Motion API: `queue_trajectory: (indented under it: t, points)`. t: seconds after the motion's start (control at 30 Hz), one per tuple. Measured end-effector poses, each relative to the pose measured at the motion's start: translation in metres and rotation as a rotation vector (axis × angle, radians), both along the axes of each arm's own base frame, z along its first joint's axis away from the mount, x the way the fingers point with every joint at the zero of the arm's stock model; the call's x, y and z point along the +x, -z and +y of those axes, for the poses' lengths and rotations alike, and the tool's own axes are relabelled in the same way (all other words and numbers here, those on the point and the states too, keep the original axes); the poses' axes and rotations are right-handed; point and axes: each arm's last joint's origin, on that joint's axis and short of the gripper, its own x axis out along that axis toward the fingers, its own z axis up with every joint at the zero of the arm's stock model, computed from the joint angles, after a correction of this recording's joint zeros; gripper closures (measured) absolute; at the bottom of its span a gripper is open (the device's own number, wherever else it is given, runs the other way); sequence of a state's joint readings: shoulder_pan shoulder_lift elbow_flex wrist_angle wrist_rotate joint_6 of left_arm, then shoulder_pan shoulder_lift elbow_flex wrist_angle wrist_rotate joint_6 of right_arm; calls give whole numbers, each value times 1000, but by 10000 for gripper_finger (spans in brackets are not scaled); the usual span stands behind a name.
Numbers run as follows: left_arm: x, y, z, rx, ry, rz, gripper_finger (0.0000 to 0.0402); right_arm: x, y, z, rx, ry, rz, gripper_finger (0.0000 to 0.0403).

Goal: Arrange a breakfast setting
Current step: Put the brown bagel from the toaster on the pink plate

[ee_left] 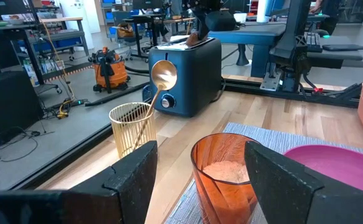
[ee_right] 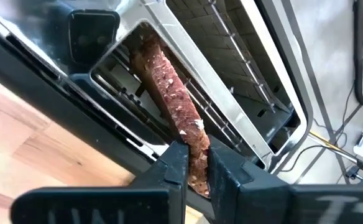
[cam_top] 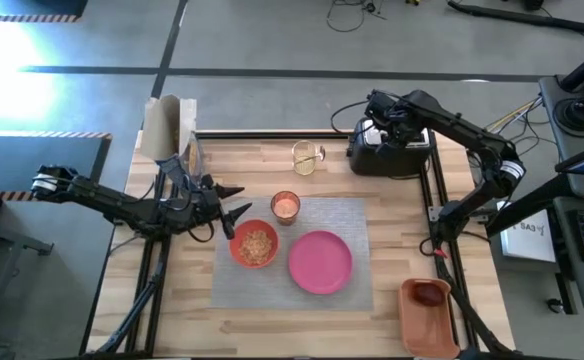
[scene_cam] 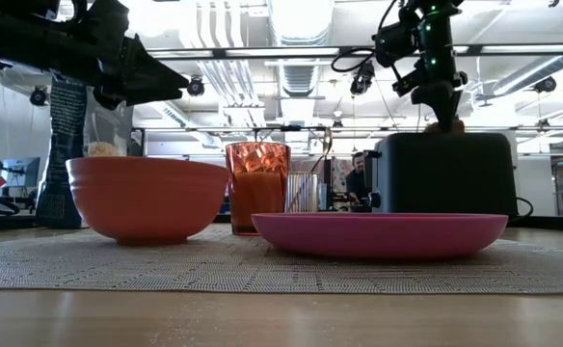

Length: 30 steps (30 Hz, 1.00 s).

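Note:
On the grey placemat (cam_top: 302, 265) stand the pink plate (cam_top: 320, 262), the orange-red bowl (cam_top: 255, 245) with cereal in it and the glass of drink (cam_top: 285, 206). My left gripper (cam_top: 234, 205) is open and level, left of the glass, which shows ahead between its fingers in the left wrist view (ee_left: 225, 174), untouched. My right gripper (cam_top: 387, 135) is above the toaster (cam_top: 392, 152), shut on the brown toast slice (ee_right: 169, 87), whose lower part stands in the slot. The spoon (ee_left: 163, 74) stands in a gold wire holder (cam_top: 307, 158). A dark brown slice of bread lies in the orange bin. My right gripper pinches the toast's upper edge (ee_right: 191, 134) between its two fingers, near one end of the slice. The fingers come from above, pointing down, and lie across the slice. The toast stands on edge, its lower part inside the toaster's slot (ee_right: 116, 74).
The orange bin (cam_top: 427, 318) sits at the near right corner. A paper bag (cam_top: 167, 125) stands at the far left corner, behind the left arm. The table's far edge runs just behind the toaster and the wire holder. A person shows in the room beyond the table (scene_cam: 359, 173).

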<state>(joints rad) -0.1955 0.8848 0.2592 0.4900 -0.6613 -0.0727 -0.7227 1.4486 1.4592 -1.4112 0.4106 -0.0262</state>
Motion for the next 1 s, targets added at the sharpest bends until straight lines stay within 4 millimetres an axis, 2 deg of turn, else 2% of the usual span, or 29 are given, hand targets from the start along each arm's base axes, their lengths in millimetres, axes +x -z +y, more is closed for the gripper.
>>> queue_trajectory:
  t: [0.33,0.63,0.8,1.0]
  points:
    - [0,0,0,-17,-2,-8,178,-2,-22,6,75,-5,-68,369]
    - [0,0,0,-20,-2,-10,178,-8,-65,12,2,-2,-155,369]
    - [0,0,0,-23,-2,-11,178,-12,-91,16,-49,-1,-257,369]
    - [0,0,0,-20,-3,-8,178,-12,-115,25,69,-6,-513,369]
